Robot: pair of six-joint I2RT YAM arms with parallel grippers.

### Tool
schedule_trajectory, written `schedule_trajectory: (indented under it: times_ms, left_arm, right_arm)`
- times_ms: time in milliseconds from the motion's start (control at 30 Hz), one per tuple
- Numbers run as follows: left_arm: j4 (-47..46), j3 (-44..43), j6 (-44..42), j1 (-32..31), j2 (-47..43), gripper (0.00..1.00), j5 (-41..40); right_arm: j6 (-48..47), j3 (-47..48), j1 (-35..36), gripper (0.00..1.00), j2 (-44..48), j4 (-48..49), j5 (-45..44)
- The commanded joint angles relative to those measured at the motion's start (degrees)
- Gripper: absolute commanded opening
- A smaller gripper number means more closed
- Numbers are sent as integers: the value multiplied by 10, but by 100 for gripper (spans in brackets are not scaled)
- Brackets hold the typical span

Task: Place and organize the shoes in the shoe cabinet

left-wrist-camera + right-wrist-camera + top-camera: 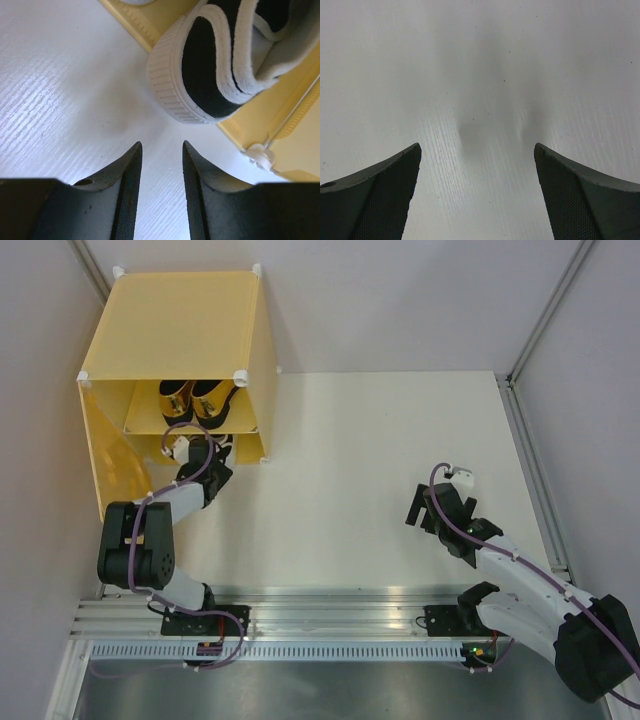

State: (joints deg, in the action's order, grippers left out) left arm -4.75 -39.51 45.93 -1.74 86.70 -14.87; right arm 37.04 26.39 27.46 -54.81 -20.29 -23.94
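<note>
The yellow shoe cabinet [180, 325] stands at the table's far left, its door [112, 465] swung open. Two gold loafers [196, 400] sit side by side on its inner shelf. In the left wrist view a black sneaker [210, 65] with white trim lies in the lower compartment. Its heel pokes out over the cabinet's bottom edge [235, 132]. My left gripper [161, 146] hovers just short of that heel, partly shut, with only bare table between its fingers. My right gripper [432, 508] hangs wide open over the table at the right, holding nothing [476, 150].
A white corner connector [261, 156] of the cabinet lies just right of my left fingers. Grey walls close in the table on the left, back and right. A metal rail [320, 615] runs along the near edge by the arm bases.
</note>
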Motion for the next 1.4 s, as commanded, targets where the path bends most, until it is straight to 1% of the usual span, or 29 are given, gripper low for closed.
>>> schedule_trajectory:
  times_ms: [0,467,800,933,1067,1100,1133,1167,1200,1233,1300,1333,1367]
  left_arm:
    - [5,-42,53,-3,29,42,-1]
    - [11,-120,50,0,101,42,-60]
    - [6,-117,61,1,104,42,-46]
    - [17,-94,81,1,81,45,-16]
    - [29,-47,84,-2,28,52,19]
    - [33,-38,83,-2,3,53,24]
    - [42,-30,75,-3,-12,58,34]
    - [44,-16,71,-3,-26,59,40]
    - [61,-9,66,-2,-38,62,44]
    - [78,-1,56,-2,-67,68,58]
    - [98,2,37,-3,-99,71,79]
    - [112,0,27,-3,-131,78,107]
    - [141,-6,5,-3,-154,81,120]
  right_arm:
    - [-1,-3,-3,97,11,8,1]
    - [-1,-2,-3,97,1,10,-1]
    - [-2,-1,-3,97,-5,10,-1]
    - [-2,1,-3,97,-6,10,0]
    - [-1,-2,-3,97,-5,13,-1]
    - [-1,-2,-3,97,-5,12,-1]
    - [-2,-3,-2,98,-5,14,-1]
    - [-2,-3,-3,97,-5,14,-1]
    - [-3,-4,-2,97,-5,16,0]
    - [-4,-4,-3,97,-6,17,1]
    - [-4,-6,-3,97,-7,21,4]
    - [-5,-6,-3,97,-8,20,7]
    - [-5,-6,-3,97,-9,20,8]
